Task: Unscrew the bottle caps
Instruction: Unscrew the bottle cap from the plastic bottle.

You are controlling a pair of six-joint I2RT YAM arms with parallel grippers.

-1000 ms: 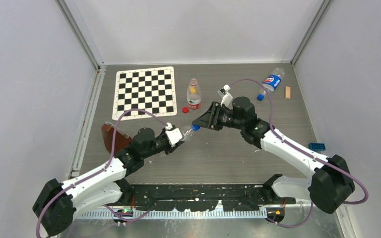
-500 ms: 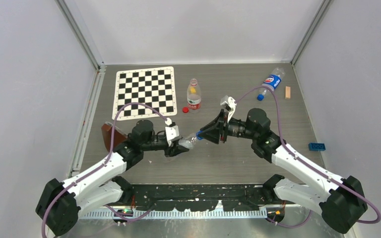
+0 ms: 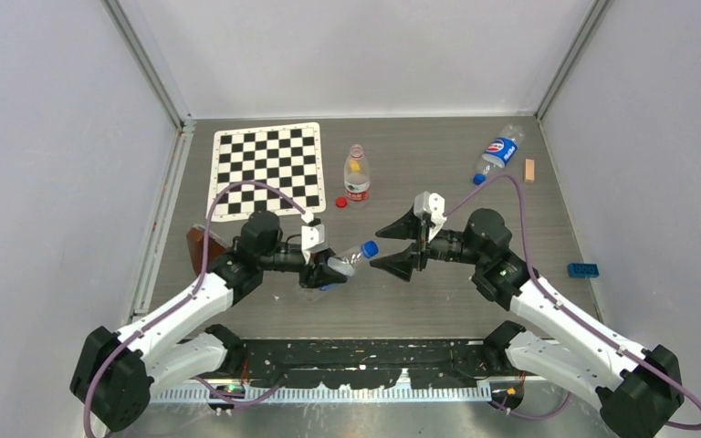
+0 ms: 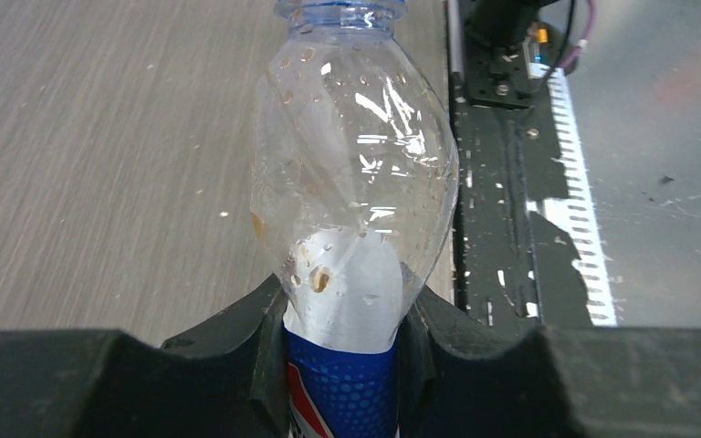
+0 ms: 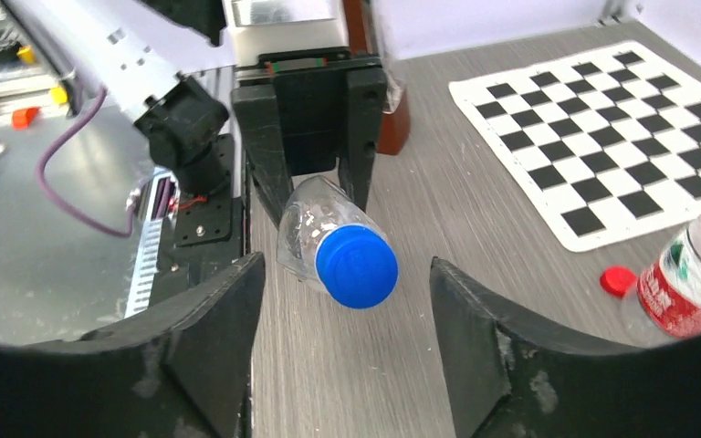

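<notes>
Above the bench (image 3: 438, 301), the blue cap (image 5: 356, 265) sits untouched between the jaws of the wide-open right gripper (image 3: 374, 248); the left gripper (image 4: 345, 297) clamps its bottle (image 4: 356, 164).

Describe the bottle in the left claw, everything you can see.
The bottle is small, clear thin plastic with a blue label and droplets inside. Its blue cap is on the neck. It is held off the table, about level. The left claw is shut on its body at the label. The neck points toward the right claw, which stands open either side of the cap, not touching it.
</notes>
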